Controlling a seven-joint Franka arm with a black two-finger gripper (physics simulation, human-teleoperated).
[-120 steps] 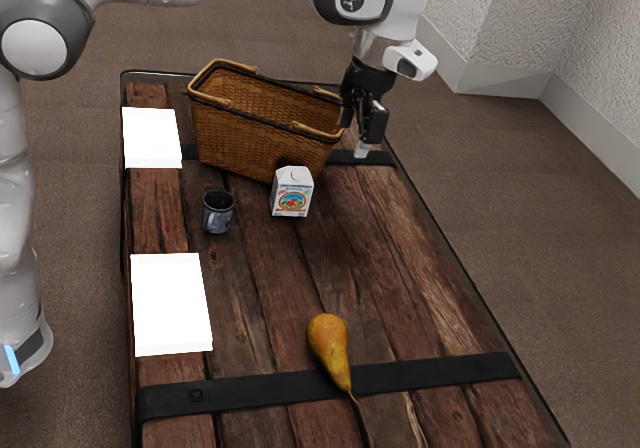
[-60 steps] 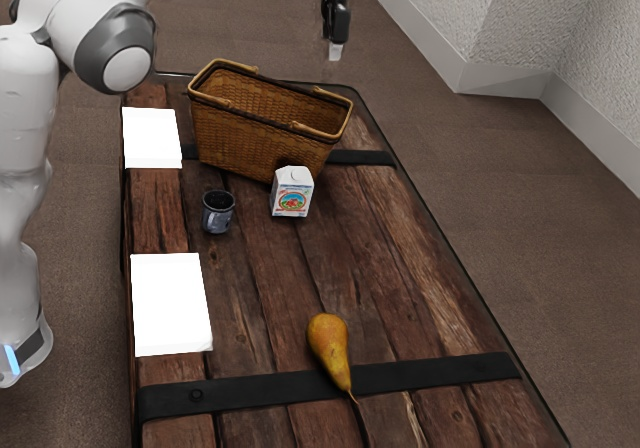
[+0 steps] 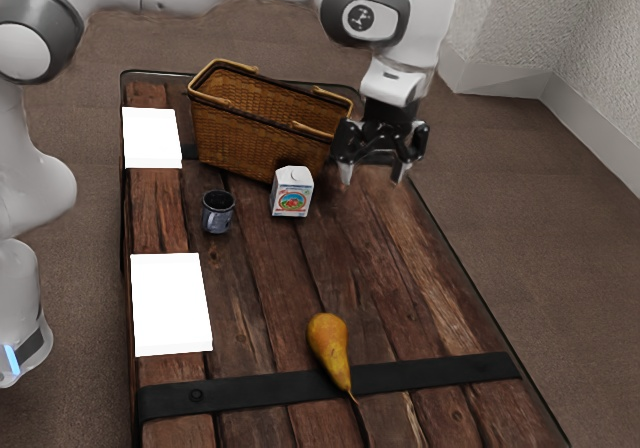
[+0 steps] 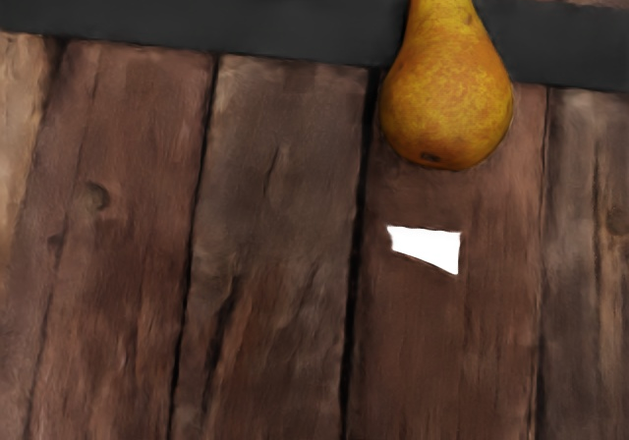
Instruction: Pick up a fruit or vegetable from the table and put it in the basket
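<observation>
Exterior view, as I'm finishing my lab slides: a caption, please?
Gripper open above a table with pear, mug, carton and basket.

You can see a dark cup (image 3: 218, 213) standing near a little white drink box (image 3: 291, 196) with a round picture on it. You have two flat white shapes, one big (image 3: 171, 305) and one small (image 3: 152, 138). Your floor (image 3: 560, 228) is brown, next to a bumpy, pale wall (image 3: 520, 18).

Hand (image 3: 373, 175) turned, swung nearer pear (image 3: 330, 346), perhaps lower.

Plank table (image 3: 375, 268), wicker basket (image 3: 250, 133) upright on it. Carton (image 3: 292, 194) just beside basket; mug (image 3: 217, 214) near it. Pear (image 3: 328, 340) well apart from basket, on its side.
</observation>
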